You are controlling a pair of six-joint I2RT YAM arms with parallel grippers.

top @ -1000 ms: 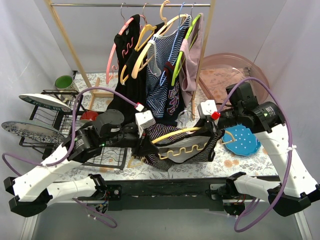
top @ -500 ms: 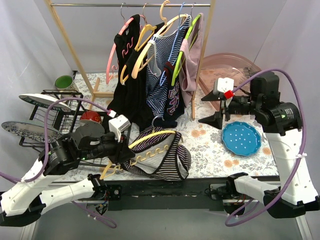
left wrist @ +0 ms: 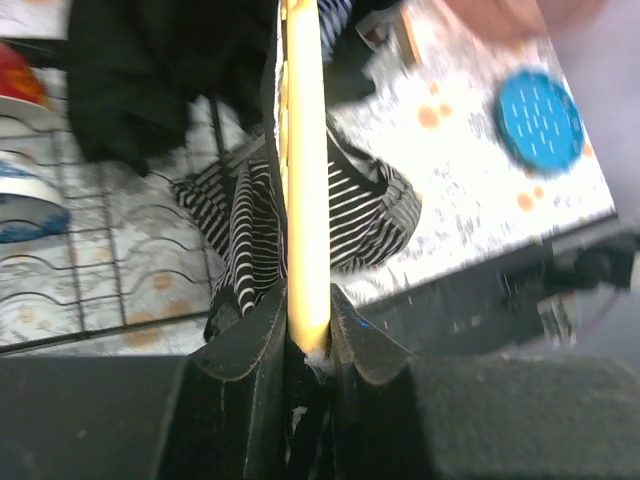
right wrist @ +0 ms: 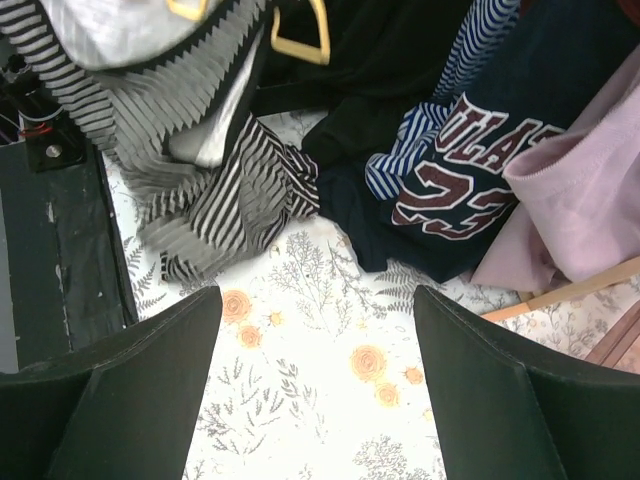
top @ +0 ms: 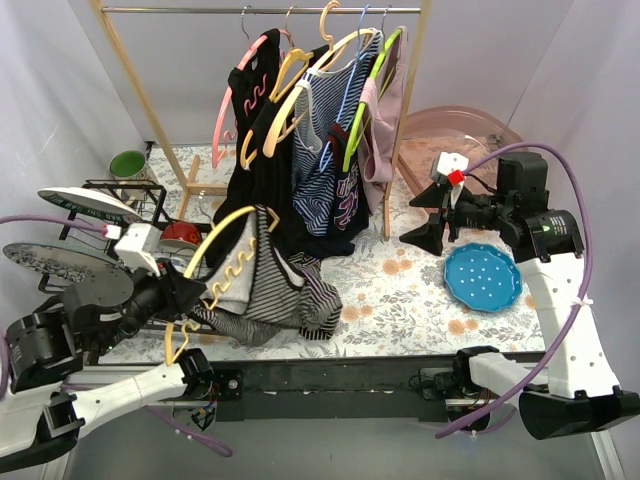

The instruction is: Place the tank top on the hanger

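The pale-yellow hanger (top: 232,220) is tilted up over the table's left side, and my left gripper (top: 188,296) is shut on the middle of its bar. In the left wrist view the yellow hanger bar (left wrist: 305,180) runs straight up out of the left gripper (left wrist: 308,325). The striped tank top (top: 275,292) hangs from the hanger, its lower part bunched on the table; the left wrist view shows the tank top (left wrist: 365,210) draped on both sides of the bar. My right gripper (top: 420,217) is open and holds nothing, well to the right of the top. Under the right gripper (right wrist: 320,400) lies bare floral cloth, with the tank top (right wrist: 200,180) at upper left.
A wooden clothes rack (top: 405,110) at the back carries several garments on hangers. A dish rack (top: 120,225) with plates stands at the left, with a green cup (top: 128,163) behind it. A blue perforated plate (top: 482,277) and a pink tub (top: 455,135) are at the right.
The right gripper let go of the tank top, opened and pulled back to the right. The left arm drew the hanger and top leftward and tilted the hanger upward.
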